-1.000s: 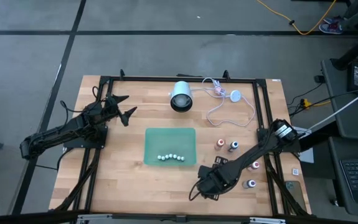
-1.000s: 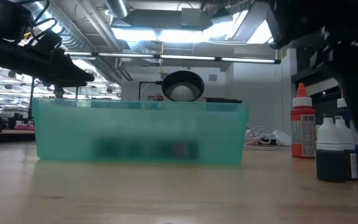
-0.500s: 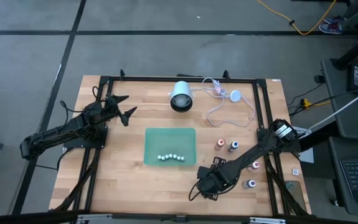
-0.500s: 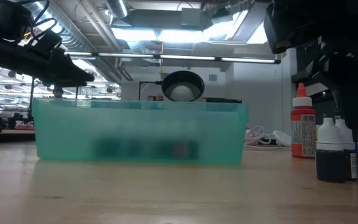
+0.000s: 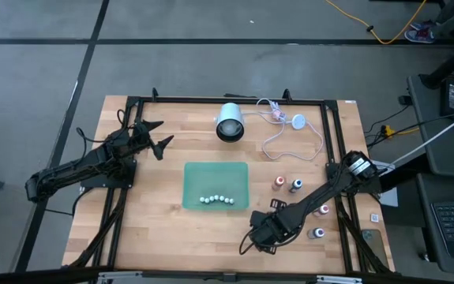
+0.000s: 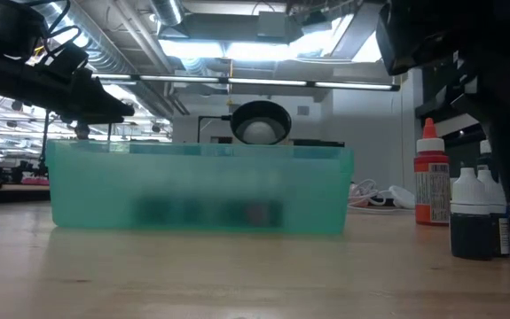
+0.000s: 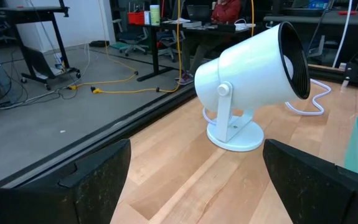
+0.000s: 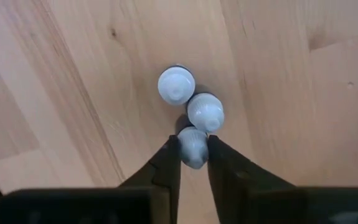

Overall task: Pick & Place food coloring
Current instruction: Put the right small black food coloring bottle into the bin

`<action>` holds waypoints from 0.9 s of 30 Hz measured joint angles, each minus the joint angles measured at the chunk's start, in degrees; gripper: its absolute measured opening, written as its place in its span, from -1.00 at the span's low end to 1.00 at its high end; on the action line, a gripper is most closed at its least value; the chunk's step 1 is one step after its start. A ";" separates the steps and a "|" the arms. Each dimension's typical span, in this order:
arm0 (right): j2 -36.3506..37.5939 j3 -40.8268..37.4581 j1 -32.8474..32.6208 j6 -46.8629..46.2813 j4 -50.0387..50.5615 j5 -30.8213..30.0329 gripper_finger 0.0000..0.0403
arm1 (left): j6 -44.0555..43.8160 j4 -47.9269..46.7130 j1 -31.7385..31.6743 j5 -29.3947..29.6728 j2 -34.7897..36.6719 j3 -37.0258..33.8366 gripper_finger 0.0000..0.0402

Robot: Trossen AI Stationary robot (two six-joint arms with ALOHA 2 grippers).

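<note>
Three tiny food coloring bottles stand upright in a tight cluster on the wood; the right wrist view shows their pale caps (image 8: 176,85) (image 8: 205,111) from above. My right gripper (image 5: 263,234) (image 8: 193,152) points down over them near the table's front right, shut on the nearest one (image 8: 193,147). In the low view these are dark bottles with white caps (image 6: 472,217). More bottles (image 5: 279,183) (image 5: 296,186) (image 5: 324,209) (image 5: 317,233) stand on the table to the right. My left gripper (image 5: 157,136) (image 7: 194,180) waits open at the far left, touching nothing. My right gripper pinches the nearest bottle's pale cap (image 8: 193,138) between its two fingers (image 8: 170,163). The fingers come from above, pointing down. The bottle is upright, right against its neighbour; the gripper hides its base, and I cannot tell whether it rests on the table.
A translucent green bin (image 5: 191,177) (image 6: 201,190) stands mid-table with several small bottles standing in a row inside. A white lamp-like device (image 5: 229,122) (image 7: 253,81) and its cable (image 5: 290,138) lie at the far edge. A black frame (image 5: 333,158) borders the table.
My right gripper has shut on the nearest bottle's cap; in the low view its dark finger now covers the cap that showed before. The arm itself has stayed in place and the bottles have not shifted.
</note>
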State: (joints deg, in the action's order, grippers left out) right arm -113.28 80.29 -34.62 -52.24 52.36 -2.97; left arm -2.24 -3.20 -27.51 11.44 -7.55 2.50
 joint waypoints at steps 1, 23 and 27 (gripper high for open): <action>0.03 0.02 0.01 0.00 0.07 0.01 -0.69 | 0.00 0.01 0.00 0.01 0.01 -0.01 0.80; -0.10 21.72 4.09 11.92 20.80 1.33 -0.72 | 0.00 0.00 0.00 0.02 0.00 -0.02 0.80; -0.10 25.04 6.89 15.40 21.84 1.26 -0.72 | 0.00 0.00 0.00 0.01 0.01 0.00 0.80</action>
State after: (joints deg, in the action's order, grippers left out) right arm -113.38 105.33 -27.73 -36.84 74.19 -1.72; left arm -2.24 -3.20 -27.51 11.45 -7.54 2.50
